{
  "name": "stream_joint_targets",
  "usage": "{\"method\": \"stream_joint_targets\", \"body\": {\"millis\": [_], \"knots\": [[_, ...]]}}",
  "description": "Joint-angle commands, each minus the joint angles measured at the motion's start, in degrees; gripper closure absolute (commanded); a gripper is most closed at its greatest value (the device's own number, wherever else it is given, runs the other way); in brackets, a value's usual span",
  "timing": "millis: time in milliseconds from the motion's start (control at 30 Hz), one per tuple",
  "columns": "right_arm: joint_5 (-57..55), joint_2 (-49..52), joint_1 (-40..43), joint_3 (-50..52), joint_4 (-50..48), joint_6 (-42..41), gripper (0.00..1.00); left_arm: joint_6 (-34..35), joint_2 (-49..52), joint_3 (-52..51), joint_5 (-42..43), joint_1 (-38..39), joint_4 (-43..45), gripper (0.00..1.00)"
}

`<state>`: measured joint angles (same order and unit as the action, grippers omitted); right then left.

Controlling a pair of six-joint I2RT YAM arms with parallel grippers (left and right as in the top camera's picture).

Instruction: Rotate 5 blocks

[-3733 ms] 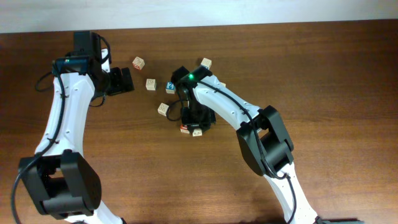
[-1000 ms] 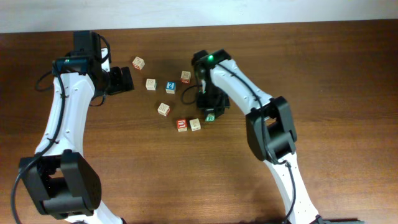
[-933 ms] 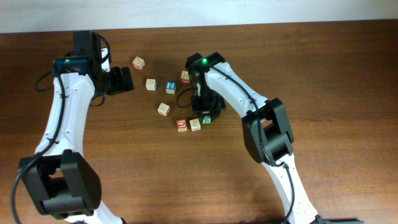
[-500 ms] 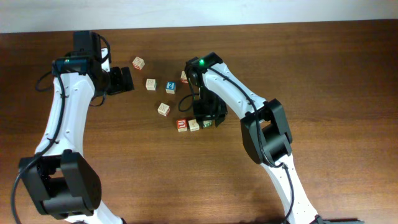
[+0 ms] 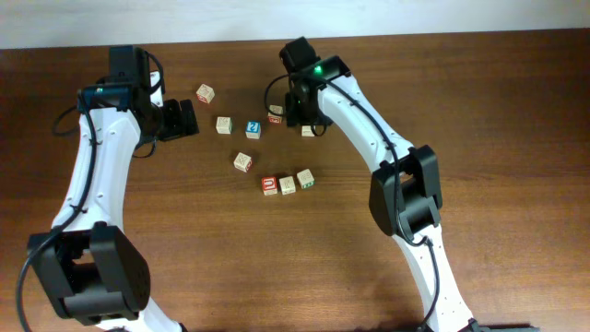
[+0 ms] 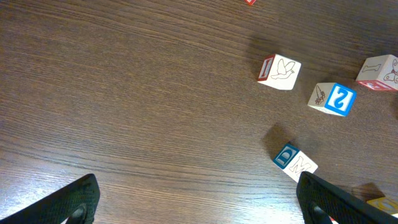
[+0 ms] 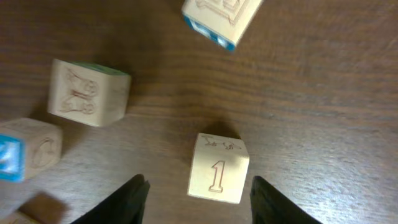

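The block marked 1 [image 7: 217, 169] sits on the counter [image 7: 323, 93] between the tips of the right jaws, which stand spread and empty, while the left jaws, also spread wide, hang well away.

The overhead camera is looking straight down on the whole desk [image 5: 479, 111] from far off. Each wrist camera is peering down close past its own jaws. The left one is sharing the blue "2" cube [image 6: 333, 98], beyond its jaws, with the overhead view.

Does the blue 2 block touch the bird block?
Apart. The left wrist view shows bare table between the blue 2 block and the bird block.
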<state>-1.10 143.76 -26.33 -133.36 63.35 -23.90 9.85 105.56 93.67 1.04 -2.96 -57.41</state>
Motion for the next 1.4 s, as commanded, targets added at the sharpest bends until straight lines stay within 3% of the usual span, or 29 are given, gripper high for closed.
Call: {"method": "stream_joint_targets", "body": {"millis": [0,200,300,433,800,867,1033,1167,1367], "knots": [[-1.1,1.0,0.1,4.7,-1.9,-0.6,0.53,-1.1,0.6,1.2,0.2,-0.2,-0.1,0.01],[-2.3,0.9,0.2,6.3,-2.7,-0.6,0.77,-1.1,0.6,1.2,0.2,-0.2,-0.1,0.01],[-2.1,0.3,0.2,5.2,0.8,-0.6,0.77,-1.1,0.6,1.2,0.2,-0.2,0.0,0.01],[-2.2,0.3,0.2,2.5,16.5,-0.5,0.76,-1.1,0.6,1.2,0.2,-0.2,0.0,0.01],[4.2,0.3,-0.1,2.7,24.5,-0.3,0.76,-1.1,0.6,1.2,0.2,-0.2,0.0,0.01],[4.3,0.3,-0.4,2.7,25.0,-0.3,0.75,-1.1,0.6,1.2,0.2,-0.2,0.0,0.0],[4.6,0.3,-1.1,2.7,26.7,-0.3,0.52,-1.1,0.6,1.2,0.2,-0.2,-0.1,0.01],[7.0,0.3,-0.5,0.1,27.5,1.2,0.48,-1.1,0.6,1.2,0.2,-0.2,-0.1,0.01],[9.7,-5.2,3.7,-26.1,34.0,4.6,0.43,-2.8,0.6,1.4,3.9,2.0,-2.2,0.05]]}}
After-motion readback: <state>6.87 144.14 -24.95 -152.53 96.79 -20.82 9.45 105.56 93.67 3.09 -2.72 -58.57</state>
